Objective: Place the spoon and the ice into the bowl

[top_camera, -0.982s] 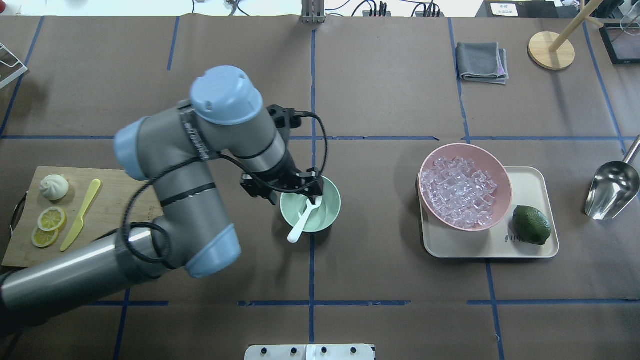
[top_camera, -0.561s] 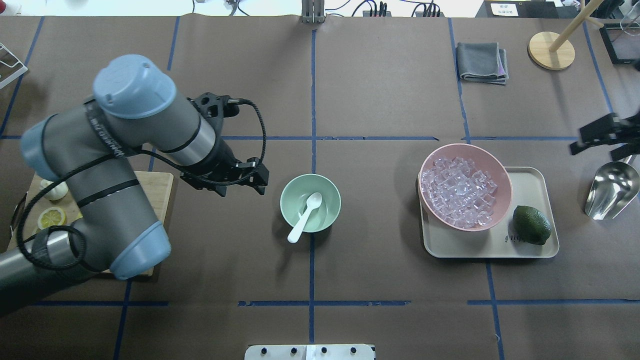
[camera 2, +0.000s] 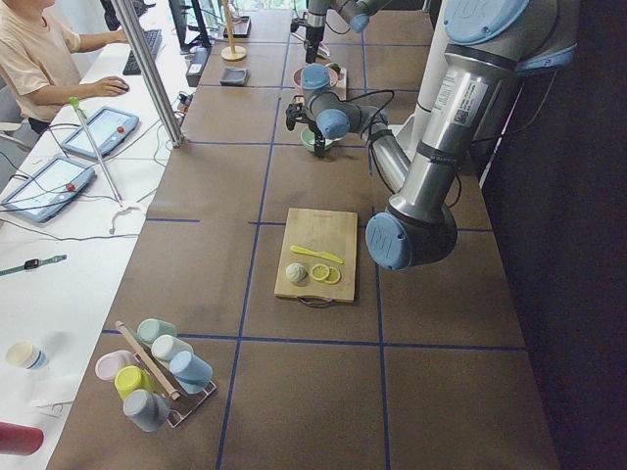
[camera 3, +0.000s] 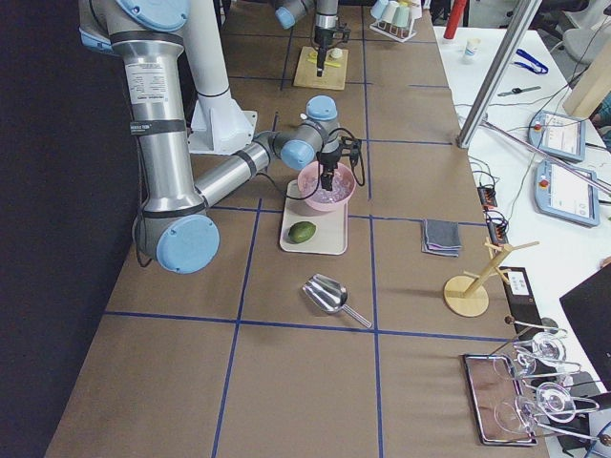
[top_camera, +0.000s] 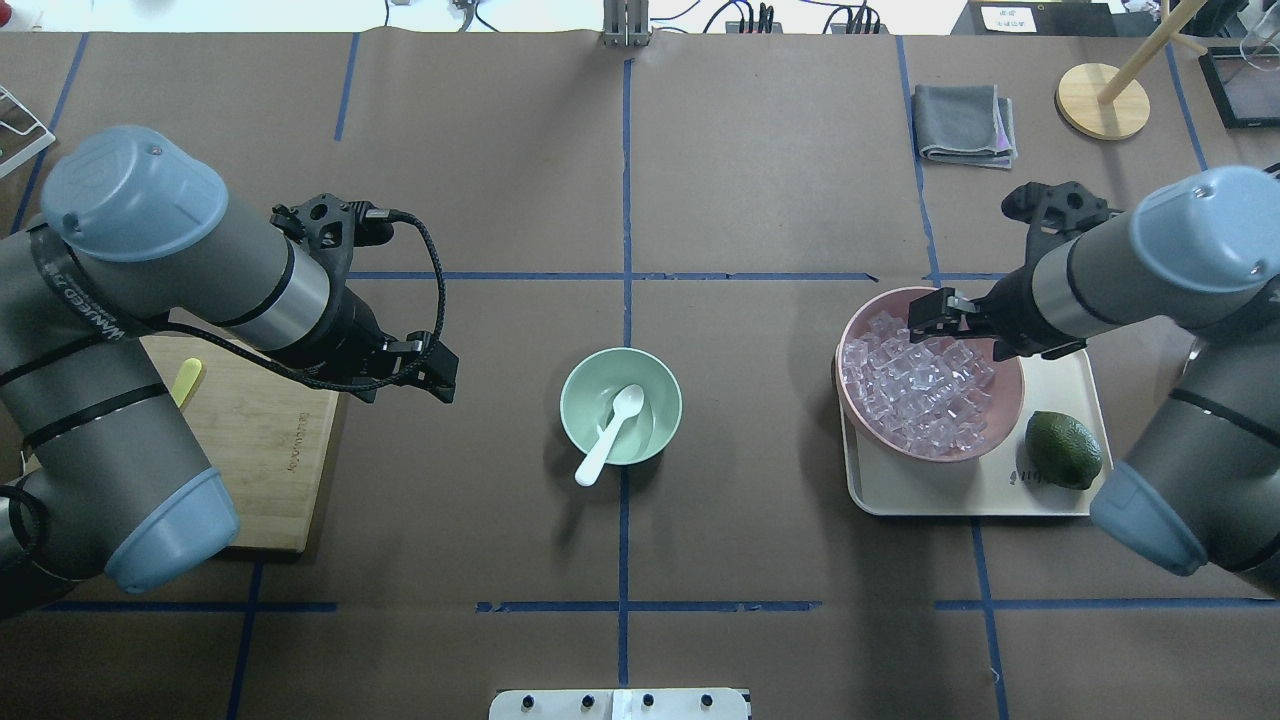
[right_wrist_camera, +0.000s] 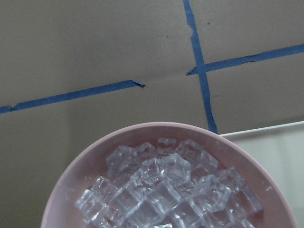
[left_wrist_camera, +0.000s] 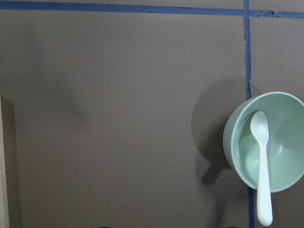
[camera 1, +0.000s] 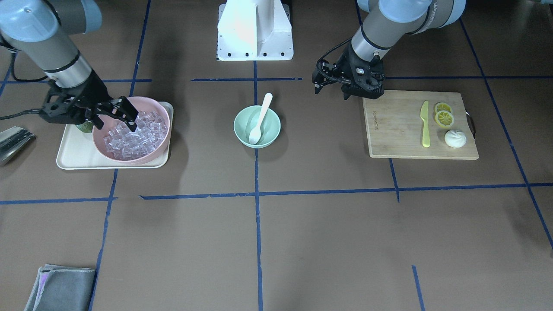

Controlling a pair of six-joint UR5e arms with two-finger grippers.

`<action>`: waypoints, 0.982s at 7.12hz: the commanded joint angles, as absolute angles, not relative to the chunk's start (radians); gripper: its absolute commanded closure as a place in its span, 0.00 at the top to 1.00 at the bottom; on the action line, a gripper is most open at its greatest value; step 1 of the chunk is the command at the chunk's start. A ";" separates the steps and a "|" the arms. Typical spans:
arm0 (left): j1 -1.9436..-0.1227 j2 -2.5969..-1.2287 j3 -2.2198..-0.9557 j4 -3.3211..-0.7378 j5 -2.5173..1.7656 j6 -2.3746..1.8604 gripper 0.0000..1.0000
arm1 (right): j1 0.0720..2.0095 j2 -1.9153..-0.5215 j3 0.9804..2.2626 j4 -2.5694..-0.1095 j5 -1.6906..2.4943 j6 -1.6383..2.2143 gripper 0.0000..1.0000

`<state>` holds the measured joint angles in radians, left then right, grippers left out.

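The white spoon (top_camera: 610, 435) lies in the mint-green bowl (top_camera: 665, 400) at the table's middle, its scoop inside and its handle over the near rim. Both also show in the front view, spoon (camera 1: 261, 114) and bowl (camera 1: 270, 125), and in the left wrist view, spoon (left_wrist_camera: 262, 175) and bowl (left_wrist_camera: 285, 161). The clear ice cubes (top_camera: 915, 395) fill a pink bowl (top_camera: 1012, 405) on the right. My left gripper (top_camera: 405, 385) is open and empty, left of the green bowl. My right gripper (top_camera: 960, 330) is open and empty over the far rim of the pink bowl, above the ice (right_wrist_camera: 166, 190).
The pink bowl stands on a beige tray (top_camera: 960, 490) with a dark green avocado (top_camera: 1063, 450). A metal scoop (camera 3: 329, 294) lies right of the tray. A cutting board (camera 1: 397, 129) holds a yellow-green knife (camera 1: 425, 125), lemon slices (camera 1: 443, 114) and a white bun (camera 1: 455, 138). A grey cloth (top_camera: 965, 122) lies far right.
My left gripper drew back from the green bowl to the left. My right arm came in from the right to over the pink bowl.
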<state>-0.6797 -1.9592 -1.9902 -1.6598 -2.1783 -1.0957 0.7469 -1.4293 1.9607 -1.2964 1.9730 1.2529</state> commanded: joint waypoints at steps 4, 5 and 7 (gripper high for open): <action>-0.678 -1.951 -1.983 -1.661 -2.175 -1.092 0.87 | 0.700 -1.402 1.911 -1.293 1.948 1.264 0.94; -0.678 -1.951 -1.983 -1.661 -2.175 -1.094 0.87 | 0.696 -1.401 1.908 -1.295 1.947 1.264 0.79; -0.678 -1.951 -1.985 -1.661 -2.175 -1.092 0.87 | 0.689 -1.404 1.904 -1.295 1.948 1.262 0.78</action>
<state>-0.6781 -1.9513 -1.9839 -1.6613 -2.1752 -1.0933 0.6924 -1.4021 1.9057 -1.2945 1.9478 1.2630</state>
